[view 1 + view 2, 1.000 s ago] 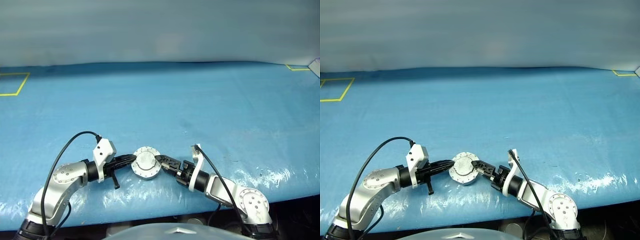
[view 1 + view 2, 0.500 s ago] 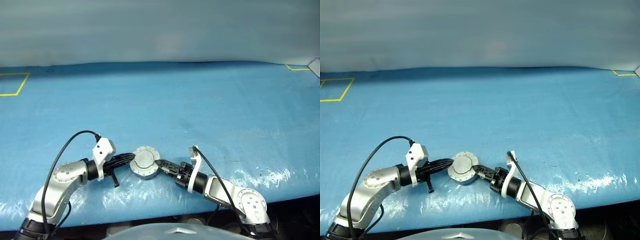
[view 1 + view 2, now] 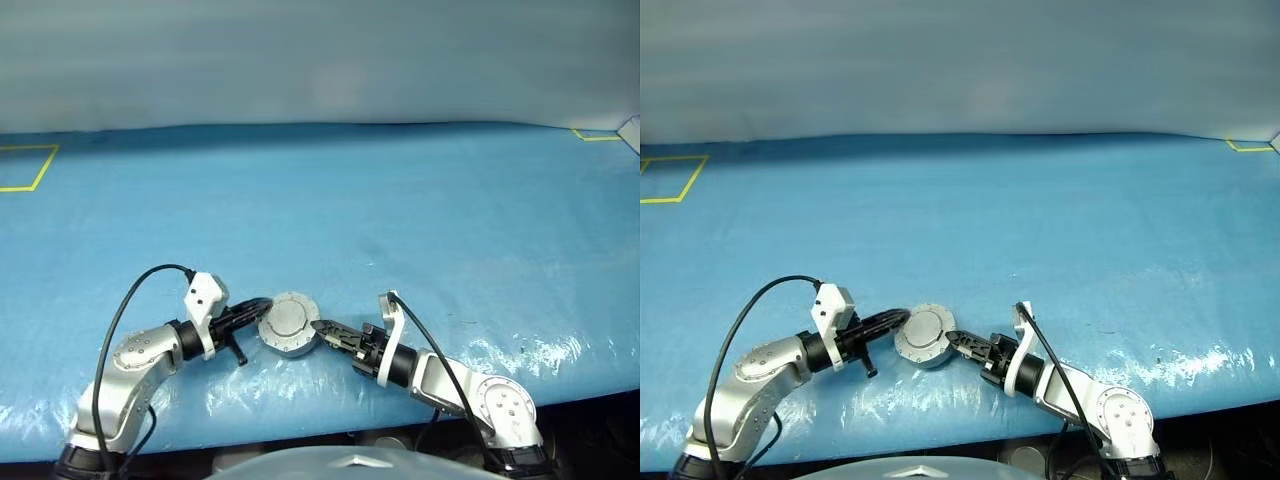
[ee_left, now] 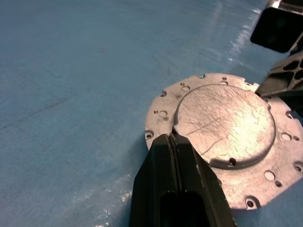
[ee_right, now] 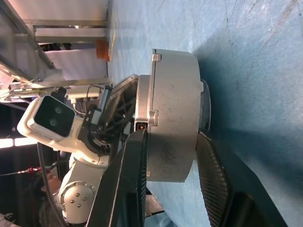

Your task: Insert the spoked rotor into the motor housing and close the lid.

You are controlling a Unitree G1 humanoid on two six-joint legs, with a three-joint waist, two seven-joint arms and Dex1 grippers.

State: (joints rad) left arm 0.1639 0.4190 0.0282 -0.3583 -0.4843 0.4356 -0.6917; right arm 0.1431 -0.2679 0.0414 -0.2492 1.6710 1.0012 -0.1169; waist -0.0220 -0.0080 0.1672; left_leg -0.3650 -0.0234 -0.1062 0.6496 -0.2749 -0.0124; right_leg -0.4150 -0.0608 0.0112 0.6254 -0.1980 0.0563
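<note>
Near the front edge of the blue table (image 3: 400, 200) sits the motor housing (image 5: 173, 118), lid (image 4: 222, 125) on. Right gripper (image 3: 322, 329) clamps its rim from above and below to steady it; left gripper (image 4: 171, 139), fingers pressed together, bears on the lid, likely seating it.

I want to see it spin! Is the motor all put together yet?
Nearly. The round grey metal lid already sits on the grey motor housing. The right claw clamps the stack; the shut left claw touches the lid. Left: letting go.
</note>
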